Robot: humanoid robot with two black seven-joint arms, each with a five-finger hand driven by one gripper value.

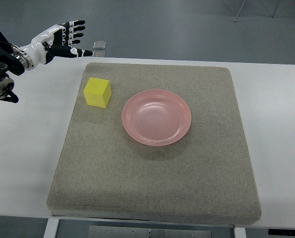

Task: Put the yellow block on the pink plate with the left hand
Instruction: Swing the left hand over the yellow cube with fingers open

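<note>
The yellow block is seen as a small, plain cube of bright, even yellow, with a lighter top face and slightly darker sides, its edges crisp and its faces unmarked. It is set flat on the grey mat, close to the mat's left edge and towards the far left corner, turned a little so that its faces are not square to the mat's edges.

The pink plate is placed just right of the block, near the middle of the mat; a narrow strip of mat is left between the two, so they are not touching. The plate is round and shallow, and nothing is held in it.

The mat is laid on a white table.

The left hand is held above the table's far left corner, beyond the mat, with its fingers spread and extended and nothing grasped.
</note>
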